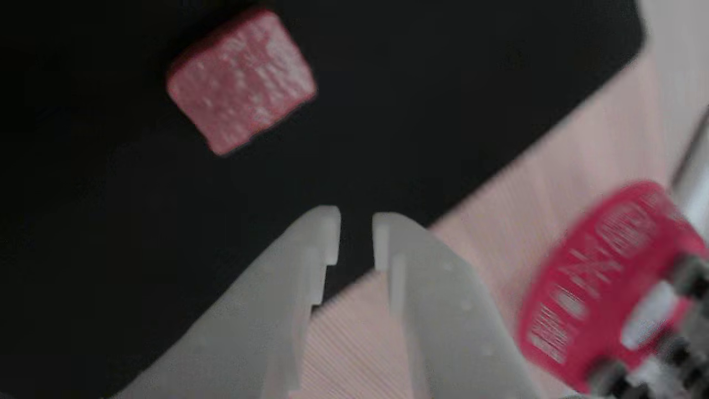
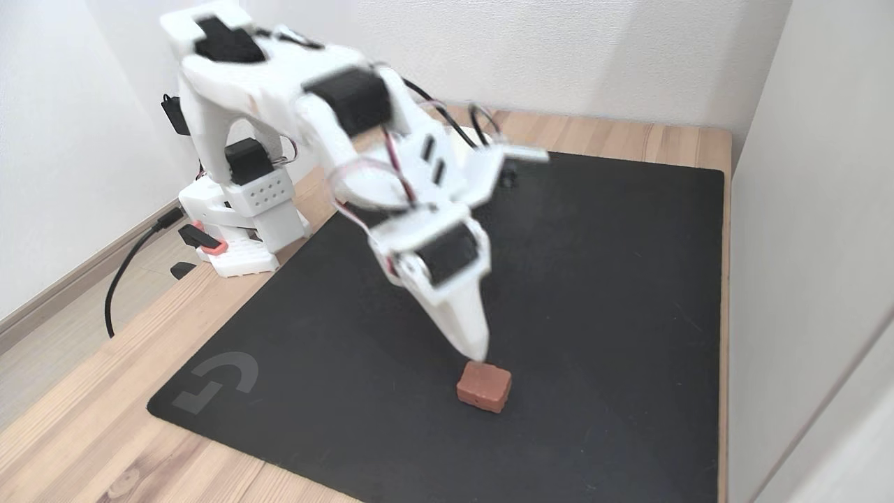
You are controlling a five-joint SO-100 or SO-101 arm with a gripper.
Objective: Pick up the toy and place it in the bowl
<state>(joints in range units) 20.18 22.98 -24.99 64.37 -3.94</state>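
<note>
Toy (image 1: 241,81) (pinkish marbled face, dark red sides) beyond empty, slightly parted claw (image 1: 356,235).

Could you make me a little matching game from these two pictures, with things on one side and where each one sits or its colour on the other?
Things:
1. toy
2. mat
3. gripper
4. round tin

Descriptions:
A. black, spread over the wooden table
B. red with white print, at the right edge of the other view
C. white, fingertips slightly apart, holding nothing
D. small reddish block lying on the mat

Pairs: 1-D, 2-A, 3-C, 4-B
</note>
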